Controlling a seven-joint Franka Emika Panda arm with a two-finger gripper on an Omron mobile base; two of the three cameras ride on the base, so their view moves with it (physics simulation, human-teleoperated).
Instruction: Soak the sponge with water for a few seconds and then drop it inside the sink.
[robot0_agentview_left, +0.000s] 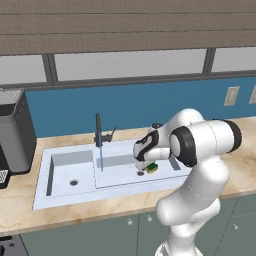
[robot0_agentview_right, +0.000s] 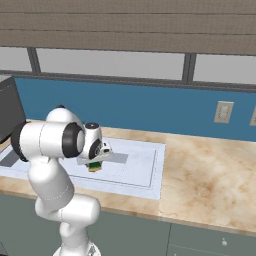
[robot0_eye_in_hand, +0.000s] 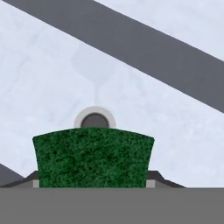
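Observation:
The sponge (robot0_agentview_left: 152, 168) is a small slab, dark green on top and yellow below, and it hangs just above the floor of the sink's (robot0_agentview_left: 120, 176) wide shallow basin. My gripper (robot0_agentview_left: 148, 165) is shut on it from above. In the hand view the green sponge (robot0_eye_in_hand: 93, 157) sits between the fingertips (robot0_eye_in_hand: 151, 179), with the round dark drain (robot0_eye_in_hand: 94, 120) just beyond it. The water (robot0_agentview_left: 101, 159) runs as a thin pale-blue stream from the black faucet (robot0_agentview_left: 98, 130). That stream is well to the left of the sponge and does not touch it. From the right base view the sponge (robot0_agentview_right: 95, 167) shows under the hand.
A small deep basin with its own drain (robot0_agentview_left: 74, 182) lies left of the stream. A dark coffee machine (robot0_agentview_left: 15, 135) stands on the counter at far left. Marbled counter (robot0_agentview_right: 210, 175) stretches to the right of the sink, with wall outlets (robot0_agentview_right: 223, 112) above it.

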